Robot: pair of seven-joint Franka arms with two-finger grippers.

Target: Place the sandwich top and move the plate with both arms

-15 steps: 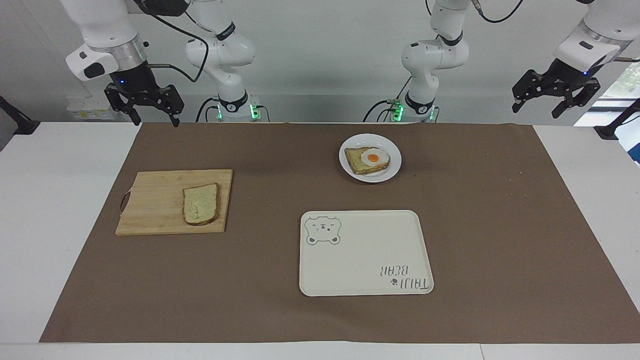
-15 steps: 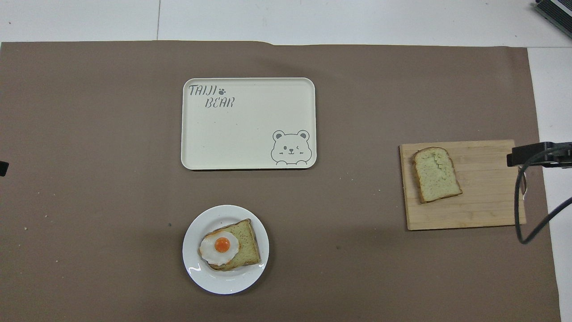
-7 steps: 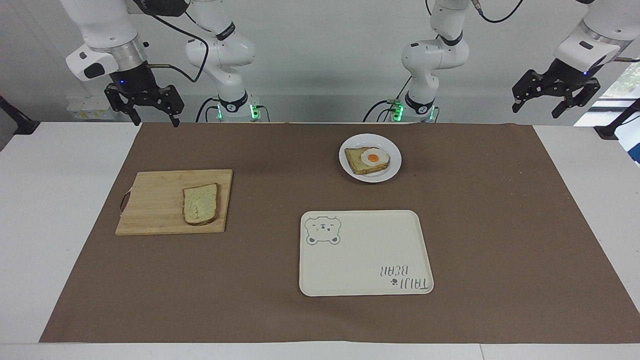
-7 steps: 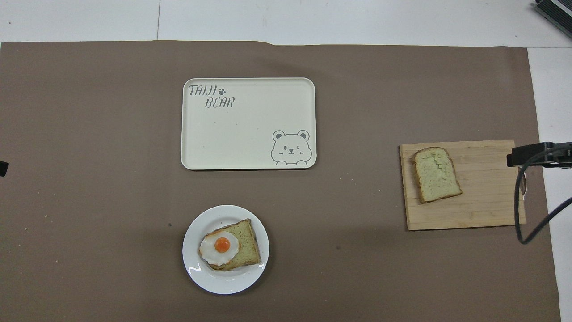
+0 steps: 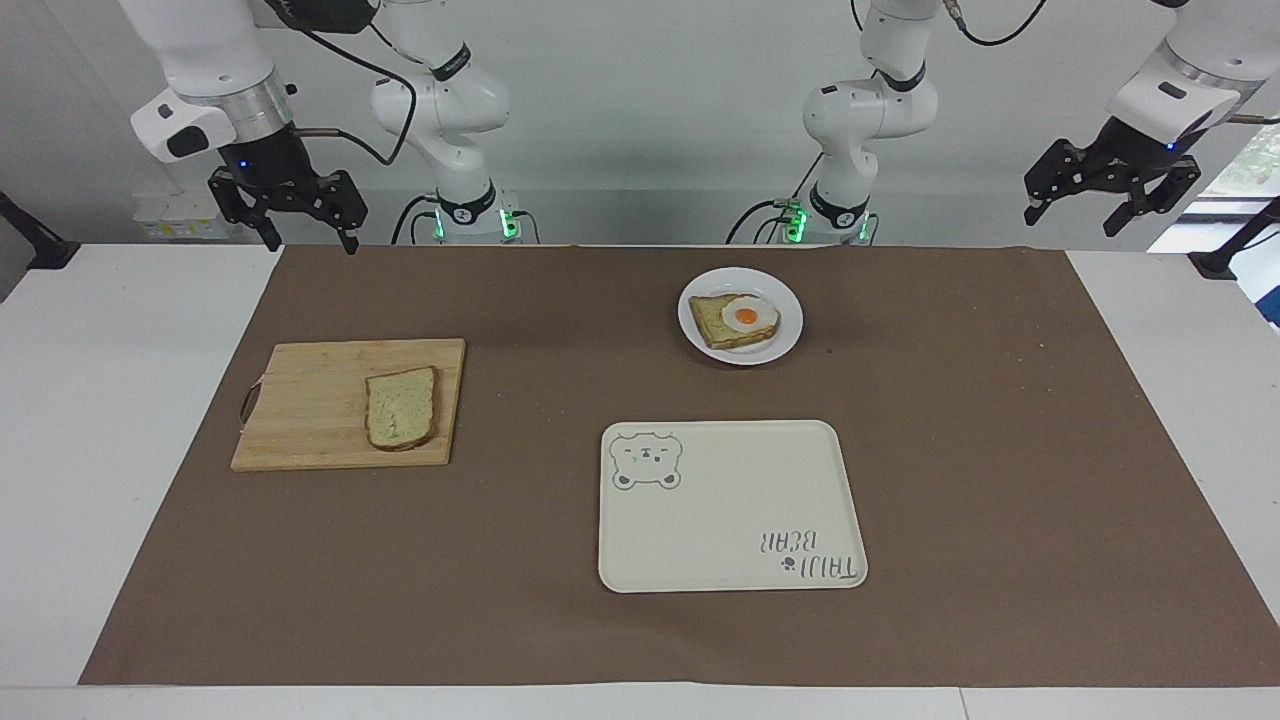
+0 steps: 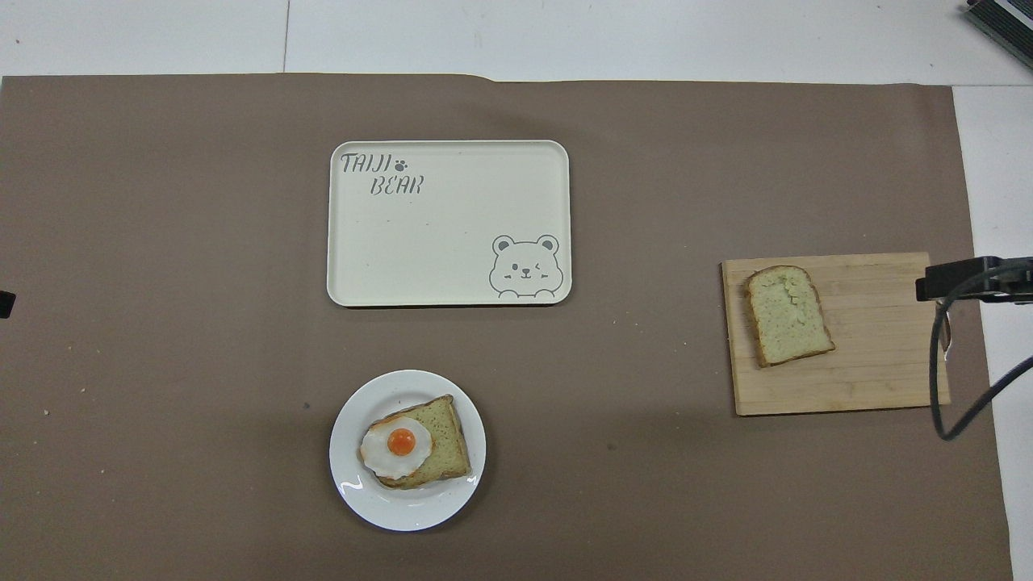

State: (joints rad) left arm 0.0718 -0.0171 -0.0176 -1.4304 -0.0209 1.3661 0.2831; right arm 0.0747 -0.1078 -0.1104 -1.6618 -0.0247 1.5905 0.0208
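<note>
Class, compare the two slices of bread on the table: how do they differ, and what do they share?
The sandwich top lies bare; the other bread slice carries a fried egg. The sandwich top rests on a wooden cutting board; the other bread slice sits on the plate, nearer the robots. Both lie flat, pale with brown crusts, untouched by either gripper.

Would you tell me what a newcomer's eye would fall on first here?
Probably the fried egg on bread on the plate, near the robots. Next, the tray farther out, and the sandwich top on the board toward the right arm's end.
</note>
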